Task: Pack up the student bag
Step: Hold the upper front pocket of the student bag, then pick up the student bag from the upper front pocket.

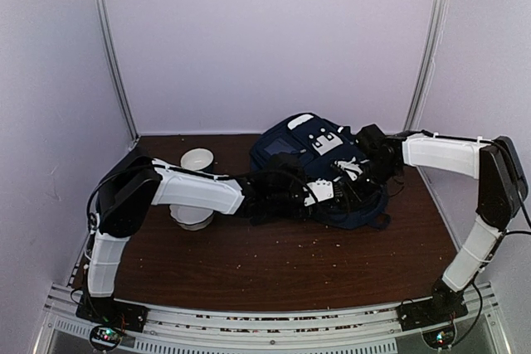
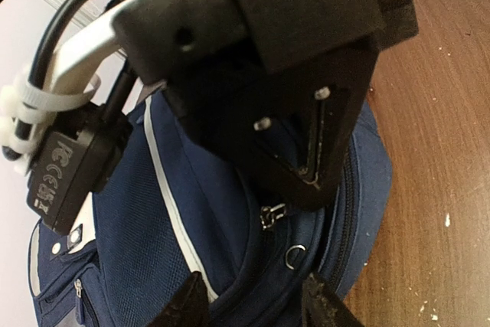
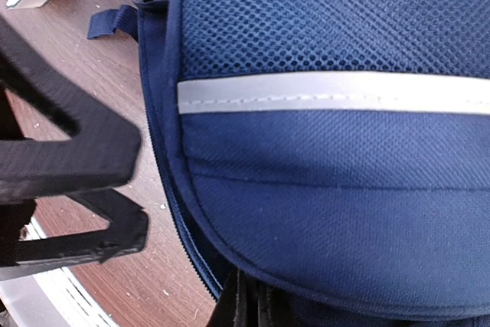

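Top external view: my navy-blue striped fabric student bag lies far-centre on the brown counter. Right claw is clenched on its zippered edge, seemingly to pull it open; left claw hovers released beside it.

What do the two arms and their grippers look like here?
The left arm and right arm have white shells, black joints and black bases on a metal rail. The left gripper and right gripper are black, with angular fingers. The left wrist view shows a black cable, white cable ties and a black block with white printed marks.
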Robot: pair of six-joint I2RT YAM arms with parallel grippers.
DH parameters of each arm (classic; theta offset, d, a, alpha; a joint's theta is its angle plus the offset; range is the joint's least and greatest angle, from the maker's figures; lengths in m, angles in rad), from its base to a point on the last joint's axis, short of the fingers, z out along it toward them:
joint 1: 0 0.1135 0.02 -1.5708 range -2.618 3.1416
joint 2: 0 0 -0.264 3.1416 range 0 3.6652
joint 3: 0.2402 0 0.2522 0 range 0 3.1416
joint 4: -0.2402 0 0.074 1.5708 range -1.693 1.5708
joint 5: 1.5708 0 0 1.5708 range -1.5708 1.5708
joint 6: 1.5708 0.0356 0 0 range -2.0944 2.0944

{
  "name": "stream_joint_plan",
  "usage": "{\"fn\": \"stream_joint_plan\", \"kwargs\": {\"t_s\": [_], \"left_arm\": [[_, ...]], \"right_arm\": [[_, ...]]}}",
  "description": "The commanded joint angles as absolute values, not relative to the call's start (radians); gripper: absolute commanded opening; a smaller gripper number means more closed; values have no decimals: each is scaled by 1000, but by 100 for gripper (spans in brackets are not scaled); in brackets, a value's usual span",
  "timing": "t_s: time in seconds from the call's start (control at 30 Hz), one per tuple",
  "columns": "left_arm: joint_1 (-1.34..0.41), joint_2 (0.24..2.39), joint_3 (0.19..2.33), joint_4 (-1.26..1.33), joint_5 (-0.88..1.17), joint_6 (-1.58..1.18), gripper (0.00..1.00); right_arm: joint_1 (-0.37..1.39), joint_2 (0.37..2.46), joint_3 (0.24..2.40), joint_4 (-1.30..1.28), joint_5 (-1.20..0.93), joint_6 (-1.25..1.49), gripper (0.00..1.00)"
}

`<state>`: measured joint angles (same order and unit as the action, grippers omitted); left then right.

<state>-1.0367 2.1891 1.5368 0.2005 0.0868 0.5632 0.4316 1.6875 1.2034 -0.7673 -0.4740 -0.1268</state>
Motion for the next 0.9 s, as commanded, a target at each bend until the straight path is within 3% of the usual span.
{"fn": "stream_joint_plan", "kwargs": {"t_s": [0.0, 0.3, 0.5, 0.7, 0.87], "left_arm": [[-1032, 2224, 1601, 192, 100, 541, 44], [-1032, 2275, 1690, 146, 103, 532, 32], [-1032, 2289, 1699, 119, 130, 534, 31], [-1032, 2323, 1743, 84, 65, 535, 21], [-1032, 2323, 1750, 82, 51, 532, 5]], "right_arm": [[434, 1620, 1175, -788, -470, -135, 0], [434, 1597, 1178, -789, -480, -138, 0], [434, 1590, 1172, -784, -477, -138, 0], [434, 1590, 1172, -782, -480, -139, 0], [428, 1590, 1172, -794, -468, -153, 0]]}}
